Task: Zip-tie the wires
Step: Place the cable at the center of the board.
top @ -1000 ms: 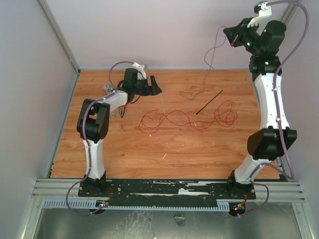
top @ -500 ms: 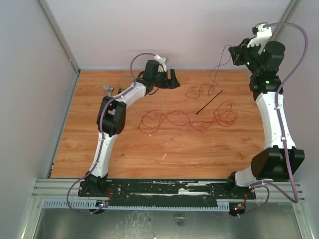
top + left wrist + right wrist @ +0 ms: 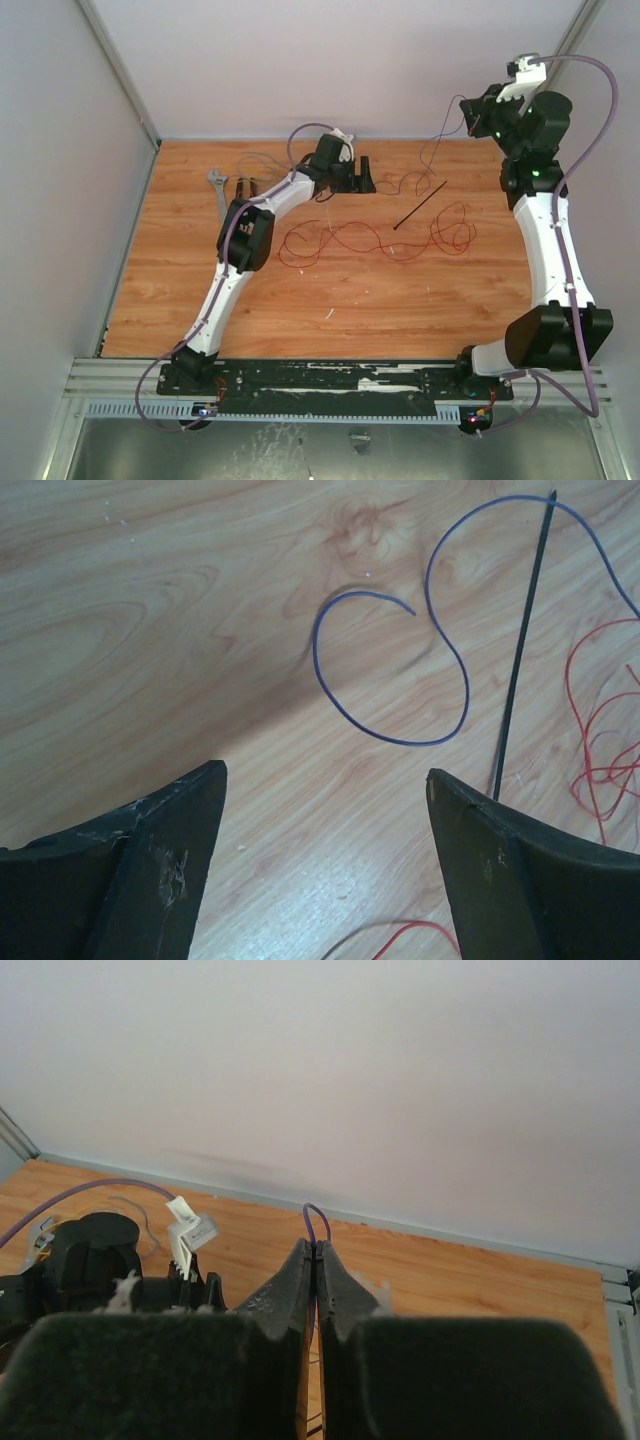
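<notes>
The wires lie mid-table: red loops (image 3: 370,240) spread wide, with a thin purple strand (image 3: 402,184) curled behind them. My right gripper (image 3: 470,112) is raised high at the back right, shut on that purple strand (image 3: 316,1220), which pokes out above the closed fingertips as a small loop and hangs down to the table. The zip tie (image 3: 420,205) lies slanted on the wood beside the red loops. My left gripper (image 3: 362,178) hovers open at the back centre, left of the purple curl. In its wrist view the open left gripper (image 3: 325,772) holds nothing; the purple strand (image 3: 440,680), zip tie (image 3: 518,650) and red wires (image 3: 600,740) lie ahead.
Orange-handled pliers (image 3: 244,188) and a metal wrench (image 3: 215,181) lie at the back left of the wooden table (image 3: 300,310). Grey walls close in the back and both sides. The left arm's wrist (image 3: 95,1245) shows low in the right wrist view.
The left arm has swung right from the pliers toward the back centre, still open. The right gripper shifted slightly right, and the purple strand's curl has shifted a little on the table.
</notes>
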